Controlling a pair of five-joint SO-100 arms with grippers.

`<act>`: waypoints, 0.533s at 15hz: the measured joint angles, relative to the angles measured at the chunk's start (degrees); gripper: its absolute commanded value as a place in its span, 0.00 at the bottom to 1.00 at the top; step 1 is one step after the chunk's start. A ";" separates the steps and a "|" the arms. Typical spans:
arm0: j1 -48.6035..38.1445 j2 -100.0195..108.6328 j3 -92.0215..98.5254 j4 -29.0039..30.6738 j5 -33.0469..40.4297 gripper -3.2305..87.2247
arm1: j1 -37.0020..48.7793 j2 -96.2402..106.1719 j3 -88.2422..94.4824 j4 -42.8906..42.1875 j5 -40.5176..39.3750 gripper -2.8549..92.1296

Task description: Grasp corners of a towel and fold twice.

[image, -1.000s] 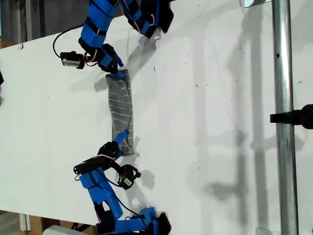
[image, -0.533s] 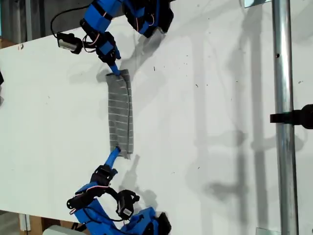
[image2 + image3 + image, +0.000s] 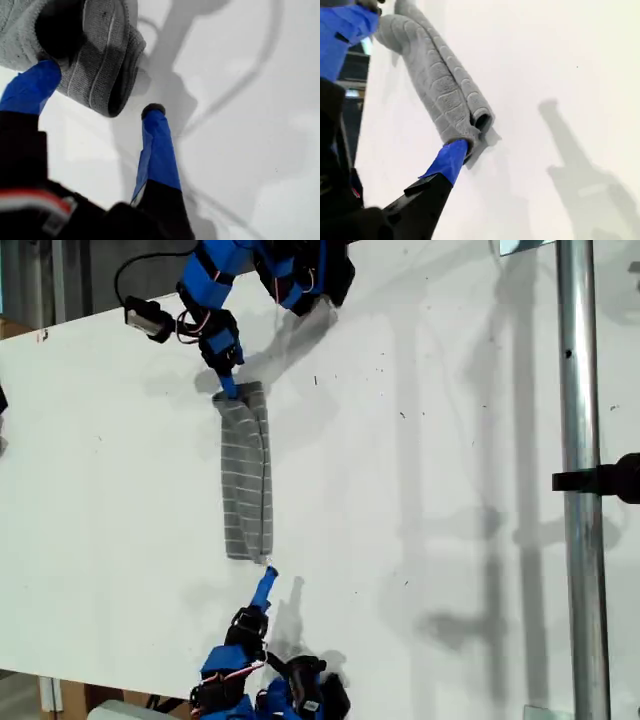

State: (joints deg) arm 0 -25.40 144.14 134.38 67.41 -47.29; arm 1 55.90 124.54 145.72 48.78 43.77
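Towel [image 3: 247, 480] seen folded into narrow strip, laid flat on white table [image 3: 430, 460], stretched out between both grippers. My first gripper [image 3: 228, 388] set at one end of strip: jaws spread apart, bunched towel end pressed against one fingertip [image 3: 47, 67], other fingertip clear of cloth, nothing clamped. My second gripper [image 3: 266, 580] placed at opposite end: jaws parted wide, nothing held, one fingertip [image 3: 454, 150] just touching rolled fold, strip running away ahead of it.

My first gripper [image 3: 95, 87], jaws apart, meets the folded towel [image 3: 100, 55].
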 measured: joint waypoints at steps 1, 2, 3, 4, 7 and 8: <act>0.26 8.53 5.10 -1.05 -0.35 0.37 | 0.09 -4.04 -0.18 -4.22 1.41 0.41; 0.79 15.64 8.61 -1.67 -0.88 0.34 | -0.26 -8.26 -0.88 -7.03 2.99 0.39; 1.58 21.18 11.07 -2.11 -0.97 0.33 | -2.02 -10.20 -0.88 -11.16 4.92 0.36; 2.29 23.12 11.78 -2.29 -1.32 0.33 | -4.39 -10.28 -1.23 -13.27 6.77 0.37; 2.81 23.82 12.66 -2.46 -1.49 0.32 | -4.48 -5.63 -3.08 -3.60 7.91 0.40; 2.72 24.08 13.10 -2.46 -1.49 0.31 | -4.75 0.97 -2.99 2.37 7.56 0.40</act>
State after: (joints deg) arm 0 -22.68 168.22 147.48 64.95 -48.78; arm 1 51.15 125.51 142.73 51.15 51.33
